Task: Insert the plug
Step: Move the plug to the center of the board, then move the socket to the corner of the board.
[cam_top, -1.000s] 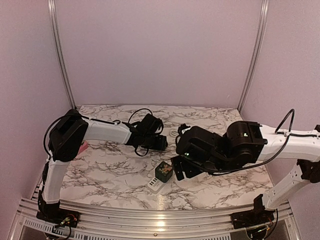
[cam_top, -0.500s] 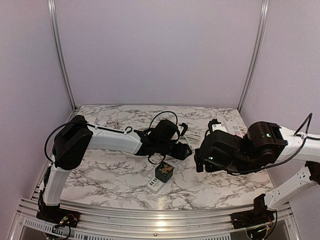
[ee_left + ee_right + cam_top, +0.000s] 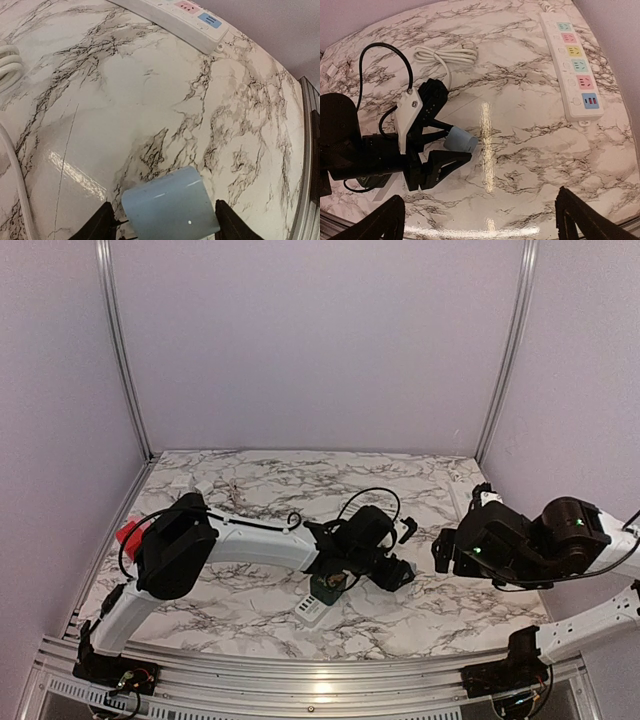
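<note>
My left fingers (image 3: 102, 225) grip the pale blue plug (image 3: 170, 207) above the tabletop (image 3: 125, 100). The left wrist view catches only one end of the strip (image 3: 175, 15), well ahead. The right wrist view shows the whole strip, well apart from the plug, and a coiled cord (image 3: 445, 54). My right fingers (image 3: 382, 220) stand wide apart, holding nothing.
</note>
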Robot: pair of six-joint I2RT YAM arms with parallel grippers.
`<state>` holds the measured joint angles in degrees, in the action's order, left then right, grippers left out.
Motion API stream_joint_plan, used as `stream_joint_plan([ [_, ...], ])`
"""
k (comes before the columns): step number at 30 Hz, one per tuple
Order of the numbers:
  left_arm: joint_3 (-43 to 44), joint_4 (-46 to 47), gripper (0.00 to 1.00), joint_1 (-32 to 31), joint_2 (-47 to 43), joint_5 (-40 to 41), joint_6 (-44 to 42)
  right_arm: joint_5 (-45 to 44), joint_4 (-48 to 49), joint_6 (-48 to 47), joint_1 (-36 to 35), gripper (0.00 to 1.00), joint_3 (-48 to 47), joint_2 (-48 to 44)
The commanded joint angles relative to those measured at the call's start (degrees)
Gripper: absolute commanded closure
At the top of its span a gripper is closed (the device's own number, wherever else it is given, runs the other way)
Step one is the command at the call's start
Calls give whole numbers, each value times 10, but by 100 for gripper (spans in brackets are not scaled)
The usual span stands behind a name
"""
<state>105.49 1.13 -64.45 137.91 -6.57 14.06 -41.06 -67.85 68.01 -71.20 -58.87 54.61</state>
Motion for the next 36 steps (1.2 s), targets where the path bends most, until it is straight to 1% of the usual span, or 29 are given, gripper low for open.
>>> stream_joint_plan([
  [1, 16, -42, 40, -1, 26, 16, -16, -20, -13, 30, 33, 1, -1, 13],
  [4, 19, -44, 34, -6, 36, 10, -19, -31, -2, 29, 46, 1, 3, -2],
  [9, 23, -47, 13, -9, 35, -2, -20, -30, 13, 25, 50, 1, 18, -34],
  [11, 23, -47, 3, -9, 27, -3, -20, -25, 14, 25, 49, 2, 23, -35],
  [12, 24, -47, 1, -9, 21, -5, -20, -22, 15, 25, 49, 1, 25, -34],
  [17, 20, -48, 1, -8, -37, -3, -23, -8, 37, 8, 49, 2, 29, -28],
  [21, 0, -51, 1, -8, -107, 9, -25, -3, 46, -3, 50, 1, 25, -19],
  [24, -49, -68, 1, -8, -181, 52, -19, 0, 49, -13, 50, 1, 19, -14],
  [26, -95, -88, 1, -8, -225, 97, -12, 2, 50, -19, 49, 1, 16, -15],
  [28, -150, -105, 1, -8, -267, 138, -3, 1, 53, -25, 49, 2, 16, -18],
  [30, -230, -111, 1, -9, -309, 171, 11, 0, 58, -31, 49, 2, 15, -20],
  [33, -332, -99, 1, -10, -374, 202, 39, -2, 70, -41, 49, 1, 16, -17],
  [36, -432, -46, 1, -15, -439, 212, 68, -3, 84, -53, 49, 2, 14, -4],
])
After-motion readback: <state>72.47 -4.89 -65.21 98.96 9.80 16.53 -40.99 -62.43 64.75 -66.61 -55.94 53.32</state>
